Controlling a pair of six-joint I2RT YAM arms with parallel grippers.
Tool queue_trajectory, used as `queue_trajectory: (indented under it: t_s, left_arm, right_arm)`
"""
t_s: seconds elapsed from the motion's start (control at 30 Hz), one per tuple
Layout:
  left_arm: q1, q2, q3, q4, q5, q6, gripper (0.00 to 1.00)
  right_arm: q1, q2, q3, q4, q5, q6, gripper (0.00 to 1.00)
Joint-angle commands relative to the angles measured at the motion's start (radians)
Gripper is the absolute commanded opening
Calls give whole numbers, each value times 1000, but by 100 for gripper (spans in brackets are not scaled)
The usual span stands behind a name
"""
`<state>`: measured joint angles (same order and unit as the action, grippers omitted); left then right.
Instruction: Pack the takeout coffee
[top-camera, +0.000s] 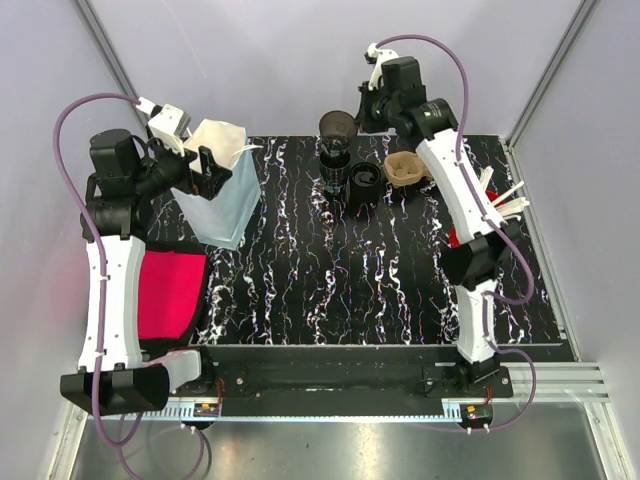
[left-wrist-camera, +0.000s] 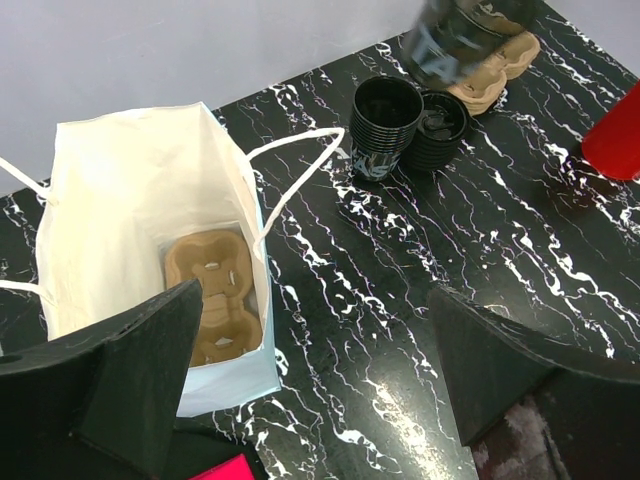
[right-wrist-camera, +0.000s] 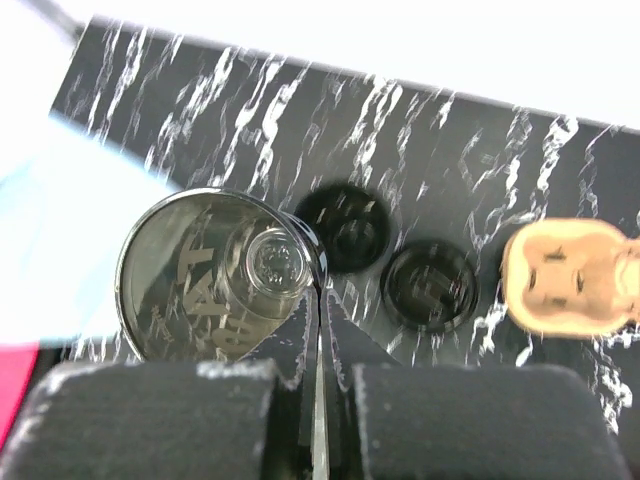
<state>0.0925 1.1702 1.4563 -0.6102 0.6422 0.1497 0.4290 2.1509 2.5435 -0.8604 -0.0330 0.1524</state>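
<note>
Tabletop (top-camera: 380, 290) black marbled, walls (top-camera: 250, 60) pale

The black marbled bench (top-camera: 400, 290) carries a white paper bag (top-camera: 225, 210) beneath the left tool (top-camera: 203, 170). Stacked cups (top-camera: 334, 175), lids (top-camera: 362, 185) and a cardboard carrier (top-camera: 405, 168) lie below the right tool (right-wrist-camera: 320, 300).

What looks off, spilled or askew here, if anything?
Nothing stands out. No spill; the paper bag stands upright with a carrier flat inside, the cup stack and lids stand upright, and the right fingers pinch a single cup by its rim.
</note>
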Motion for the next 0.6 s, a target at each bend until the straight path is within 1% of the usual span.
queue_trajectory:
  t_s: [0.0, 0.07, 0.1, 0.13, 0.17, 0.2, 0.27, 0.4, 0.47, 0.57]
  left_arm:
    - [-14, 16, 84, -9, -22, 53, 99]
    - [-26, 26, 101, -25, -27, 77, 99]
    - [-33, 29, 114, -42, -36, 85, 99]
    - [-48, 32, 119, -49, -39, 103, 99]
    - [-57, 36, 121, -57, -48, 114, 99]
    - [-71, 36, 121, -69, -68, 123, 99]
    - [-112, 39, 116, -77, -84, 139, 99]
    - [-187, 43, 81, -69, -98, 126, 99]
    - [-214, 46, 52, -54, -101, 117, 99]
    - [-270, 55, 15, -37, -122, 102, 99]
  right_arm:
    - [-3, -153, -216, 21, -139, -91, 0]
    - [-3, -224, -314, 40, -172, -125, 0]
    - [-3, -250, -422, 76, -182, -132, 0]
    - [-1, -275, -480, 101, -195, -145, 0]
    - [-3, -325, -596, 127, -199, -146, 0]
    - [-1, -347, -647, 182, -202, -146, 0]
    - [2, -391, -768, 225, -214, -146, 0]
    - [30, -413, -911, 319, -205, -148, 0]
    - [42, -414, -977, 349, -189, -183, 0]
    - [56, -408, -1031, 386, -185, -185, 0]
